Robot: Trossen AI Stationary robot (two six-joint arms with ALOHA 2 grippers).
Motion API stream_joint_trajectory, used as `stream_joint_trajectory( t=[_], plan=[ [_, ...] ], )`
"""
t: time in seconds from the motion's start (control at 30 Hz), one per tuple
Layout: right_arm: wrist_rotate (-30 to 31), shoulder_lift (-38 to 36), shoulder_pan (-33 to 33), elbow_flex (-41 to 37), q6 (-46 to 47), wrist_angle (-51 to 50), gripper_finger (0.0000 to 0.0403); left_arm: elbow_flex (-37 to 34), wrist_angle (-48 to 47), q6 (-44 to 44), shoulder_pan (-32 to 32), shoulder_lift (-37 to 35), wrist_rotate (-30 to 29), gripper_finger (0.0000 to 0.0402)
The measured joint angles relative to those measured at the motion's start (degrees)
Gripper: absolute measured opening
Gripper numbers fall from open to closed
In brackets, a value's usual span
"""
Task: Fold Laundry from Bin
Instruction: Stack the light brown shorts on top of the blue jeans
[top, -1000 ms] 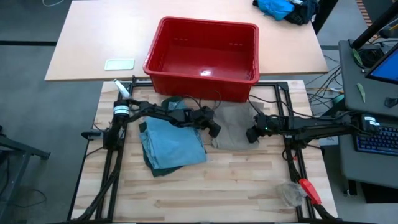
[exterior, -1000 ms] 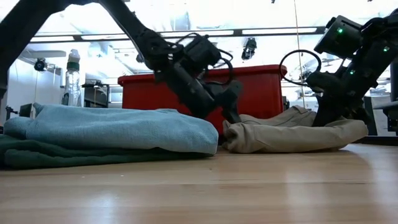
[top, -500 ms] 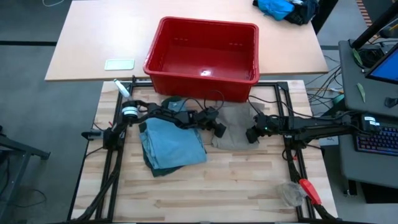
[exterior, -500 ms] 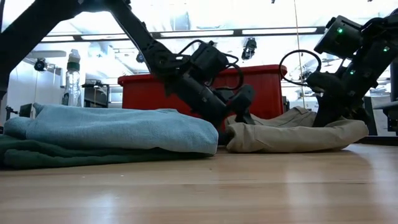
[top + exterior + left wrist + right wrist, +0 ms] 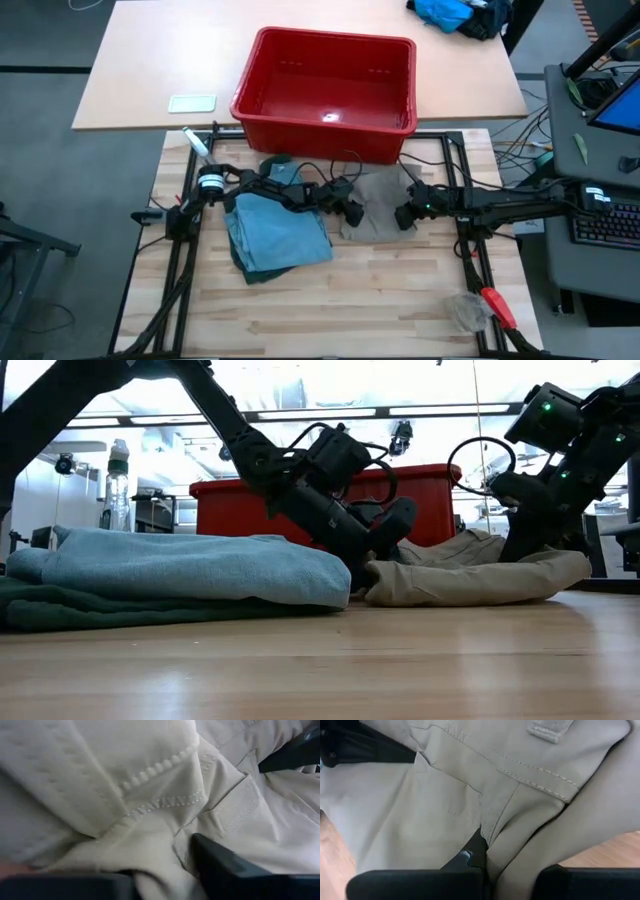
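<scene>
The khaki-taupe piece [image 5: 378, 205] lies crumpled on the wooden table between my two grippers. My left gripper [image 5: 354, 213] is at its left edge, low over the table [image 5: 385, 555], closing on the cloth [image 5: 150, 780]. My right gripper [image 5: 403, 216] is at its right side [image 5: 520, 545], shut on it [image 5: 420, 810]. To the left, a folded light blue garment [image 5: 285, 228] rests flat on a dark green one [image 5: 120, 608]. The red bin [image 5: 325, 90] stands behind, at the table's far edge. My left gripper has a bunched fold at the khaki piece's left edge [image 5: 160, 855] between its two fingers [image 5: 225, 870]. It comes slanting down from the table's left. The cloth stays on the table, slack. How many layers are in the fold, I cannot tell. My right gripper pinches a raised fold of the khaki piece along a stitched seam [image 5: 492, 837], below a belt loop [image 5: 547, 730]. It comes slanting down from the table's right. The cloth lies slack on the table around the fingers.
Black frame rails [image 5: 470, 250] run along both table sides. A red-handled tool and a clear lump [image 5: 480, 305] sit at the near right. On the far table lie a pale green flat object [image 5: 192, 102] and a bright blue cloth heap [image 5: 445, 12].
My left gripper has moved down and toward the table's right, tipping more steeply, from beside the blue stack onto the khaki piece's left edge, where it is closing to take hold. The cloth's left edge has bunched up a little. My right gripper has kept still.
</scene>
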Motion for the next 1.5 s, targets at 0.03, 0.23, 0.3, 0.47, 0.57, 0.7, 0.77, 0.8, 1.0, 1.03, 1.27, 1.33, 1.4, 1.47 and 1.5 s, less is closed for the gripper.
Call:
stream_joint_trajectory(
  t=[0.03, 0.23, 0.3, 0.47, 0.57, 0.7, 0.77, 0.8, 1.0, 1.03, 1.27, 1.33, 1.4, 1.47, 1.5],
  plan=[
    [0.0, 0.0, 0.0, 0.0, -0.1, 0.0, 0.0024, 0.0, 0.1, 0.2, 0.0, 0.0, 0.0, 0.0091],
    [0.0, -0.2, 0.0, 0.0, -0.4, 0.4, 0.0024, 0.0, 1.2, 1.6, -0.1, -0.3, 0.4, 0.0013],
    [-0.5, -0.5, 0.0, 0.0, -0.8, 1.0, 0.0024, -0.1, 1.1, 2.0, -0.3, -1.0, 0.5, 0.0012],
    [-2.6, -1.2, 0.0, 2.8, -2.6, 1.1, 0.0024, -0.1, 0.5, 4.0, -1.1, -5.1, 1.2, 0.0006],
    [-3.1, -1.2, 0.2, 5.6, -4.5, 0.8, 0.0023, -0.1, -2.0, 5.7, -1.2, -8.1, 0.9, 0.0005],
    [-3.1, -1.2, 1.0, 9.5, -7.3, 0.3, 0.0023, -0.1, -7.6, 8.2, -2.1, -12.6, -2.7, 0.0005],
    [-3.1, -1.2, 1.2, 11.6, -8.5, -0.2, 0.0023, -0.1, -11.2, 9.4, -2.7, -15.3, -5.1, 0.0005],
    [-3.1, -1.2, 1.3, 12.5, -9.1, -0.2, 0.0023, -0.1, -13.1, 9.9, -3.0, -16.8, -6.1, 0.0005],
    [-3.5, -0.2, 1.9, 18.1, -12.7, 0.0, 0.0022, -0.1, -21.0, 12.0, -5.8, -26.0, -11.6, 0.0004],
    [-3.6, 0.3, 1.9, 18.9, -13.4, 0.1, 0.0022, -0.1, -22.2, 12.0, -6.3, -27.2, -12.1, 0.0004],
    [-6.6, 8.3, 2.8, 24.1, -17.6, 6.3, 0.0022, -0.1, -29.3, 11.0, -9.0, -32.4, -15.0, 0.0004],
    [-7.5, 11.6, 2.9, 26.1, -18.7, 7.2, 0.0022, -0.1, -32.6, 9.7, -9.8, -33.7, -17.4, 0.0004],
    [-8.3, 14.8, 2.9, 28.1, -19.9, 7.8, 0.0022, -0.1, -36.4, 8.1, -10.7, -35.0, -19.4, 0.0003],
    [-9.2, 17.8, 2.9, 30.1, -21.0, 8.1, 0.0022, -0.1, -40.0, 6.1, -11.9, -36.4, -20.8, 0.0003],
    [-9.6, 19.2, 2.9, 31.1, -21.2, 8.5, 0.0022, -0.1, -42.0, 4.7, -12.5, -37.1, -21.6, 0.0003]
  ],
)
